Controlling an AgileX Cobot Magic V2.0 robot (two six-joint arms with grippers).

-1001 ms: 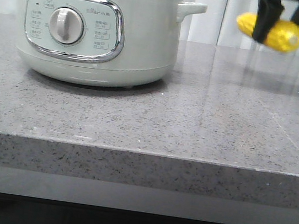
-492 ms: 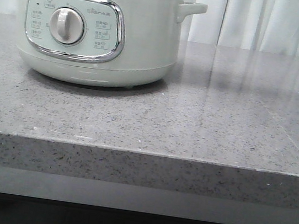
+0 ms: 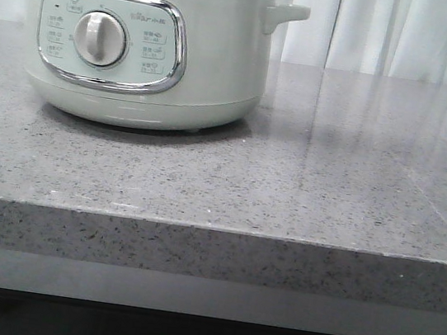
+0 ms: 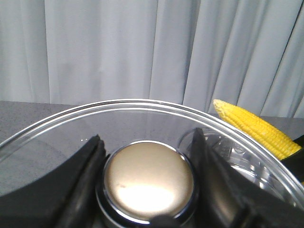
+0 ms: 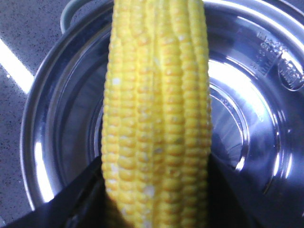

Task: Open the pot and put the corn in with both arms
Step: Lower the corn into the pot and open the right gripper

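Note:
The pale greenish-white pot [image 3: 214, 58] stands at the back left of the stone counter, without its lid, steel rim bare. In the front view neither gripper nor the corn shows. In the left wrist view my left gripper [image 4: 147, 156] is shut on the metal knob [image 4: 148, 179] of the glass lid [image 4: 142, 105], held up in the air. The yellow corn [image 4: 259, 129] shows beyond the lid's rim. In the right wrist view my right gripper [image 5: 156, 190] is shut on the corn [image 5: 156, 118], directly above the pot's shiny steel inside [image 5: 251, 118].
The grey speckled counter [image 3: 288, 185] has its front edge [image 3: 214, 231] near the camera. White curtains [image 3: 392, 33] hang behind the counter. One side handle of the pot [image 3: 288, 13] sticks out to the right.
About two seconds ago the right gripper with the corn showed at the top right of the front view; it then left that view. The pot has not moved.

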